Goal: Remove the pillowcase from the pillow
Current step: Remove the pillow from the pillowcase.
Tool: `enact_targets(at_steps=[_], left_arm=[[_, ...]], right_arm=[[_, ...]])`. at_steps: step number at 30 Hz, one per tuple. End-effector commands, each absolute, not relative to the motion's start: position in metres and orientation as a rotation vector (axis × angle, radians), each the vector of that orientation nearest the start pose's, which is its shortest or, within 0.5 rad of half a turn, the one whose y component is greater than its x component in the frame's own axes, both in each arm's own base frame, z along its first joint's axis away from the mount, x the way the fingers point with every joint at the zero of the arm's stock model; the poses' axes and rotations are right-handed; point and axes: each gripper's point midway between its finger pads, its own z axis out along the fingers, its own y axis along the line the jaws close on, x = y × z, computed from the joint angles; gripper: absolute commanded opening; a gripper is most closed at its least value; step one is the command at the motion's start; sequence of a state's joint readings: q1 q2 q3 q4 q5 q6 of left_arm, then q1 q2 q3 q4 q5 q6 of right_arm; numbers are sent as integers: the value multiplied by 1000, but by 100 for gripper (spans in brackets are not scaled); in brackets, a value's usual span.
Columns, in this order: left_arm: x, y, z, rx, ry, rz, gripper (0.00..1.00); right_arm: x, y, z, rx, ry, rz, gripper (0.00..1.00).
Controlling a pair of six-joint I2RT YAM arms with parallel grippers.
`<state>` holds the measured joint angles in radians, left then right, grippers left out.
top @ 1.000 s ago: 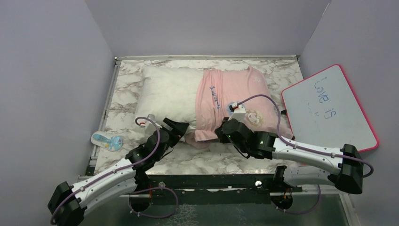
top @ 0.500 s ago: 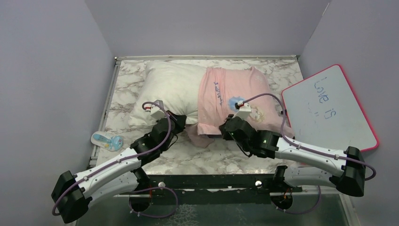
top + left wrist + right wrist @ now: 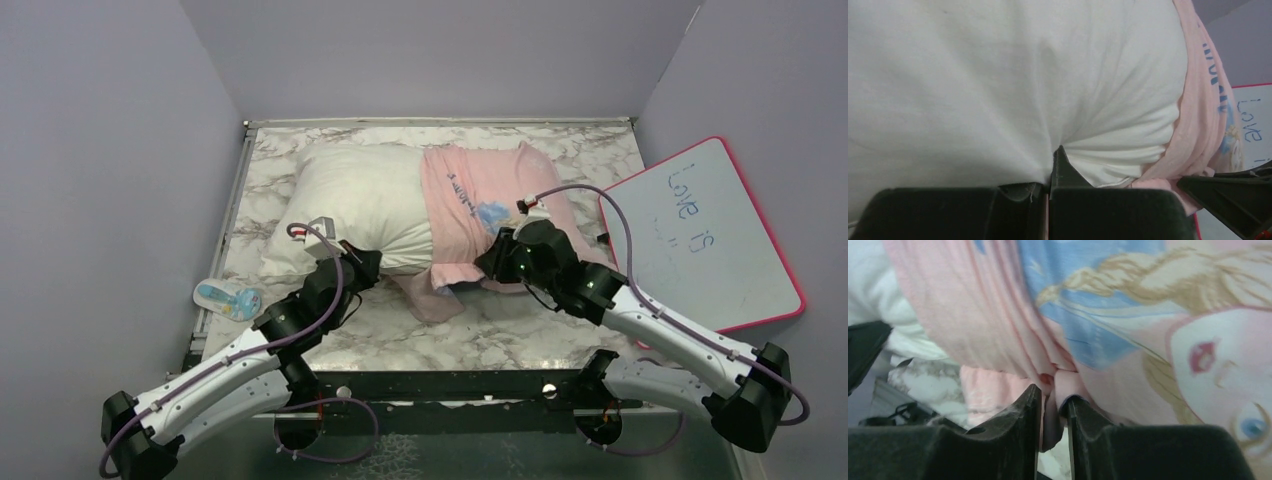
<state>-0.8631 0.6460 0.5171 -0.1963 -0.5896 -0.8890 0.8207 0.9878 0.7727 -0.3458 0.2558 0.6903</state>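
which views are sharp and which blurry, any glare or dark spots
Top external: sharp and evenly lit, shadows soft, no glare on the whiteboard. Left wrist: pillow close and soft-focused, left fingers a dark silhouette. Right wrist: pillowcase print slightly blurred, right fingers equally dark.

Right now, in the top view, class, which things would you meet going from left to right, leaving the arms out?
small blue object → pillow → pillowcase → whiteboard
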Motion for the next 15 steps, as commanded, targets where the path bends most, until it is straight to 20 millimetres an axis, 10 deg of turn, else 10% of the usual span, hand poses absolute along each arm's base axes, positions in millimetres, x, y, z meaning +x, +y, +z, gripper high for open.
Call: enact_targets(at_steps=[1, 8, 15], left_arm=[[243, -186, 216, -379, 1841, -732, 0], [248, -205, 244, -347, 1812, -807, 0], [246, -216, 250, -320, 1833, -853, 0]], right_arm=[[201, 276, 202, -199, 2172, 1025, 36], [200, 299, 193, -11, 2185, 1215, 79], [224, 309, 198, 206, 2096, 1243, 86]])
